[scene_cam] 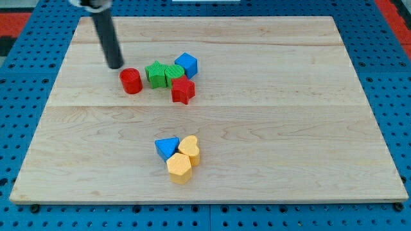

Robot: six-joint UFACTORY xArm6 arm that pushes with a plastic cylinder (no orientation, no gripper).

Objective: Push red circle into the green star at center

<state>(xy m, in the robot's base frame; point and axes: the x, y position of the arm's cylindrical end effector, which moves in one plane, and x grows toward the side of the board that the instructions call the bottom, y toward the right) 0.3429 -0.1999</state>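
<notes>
The red circle [131,81] stands on the wooden board [289,96] at the upper left. The green star [155,74] is just to its right, a small gap between them. The green star touches a green circle [173,74], which touches a blue cube [186,65] at the upper right and a red star [183,90] below. My tip [115,66] is just up and left of the red circle, close to it; I cannot tell if they touch.
A blue triangle [167,148], a yellow heart [190,149] and a yellow hexagon [179,168] sit bunched together at the lower middle of the board. The blue pegboard table [398,77] surrounds the board.
</notes>
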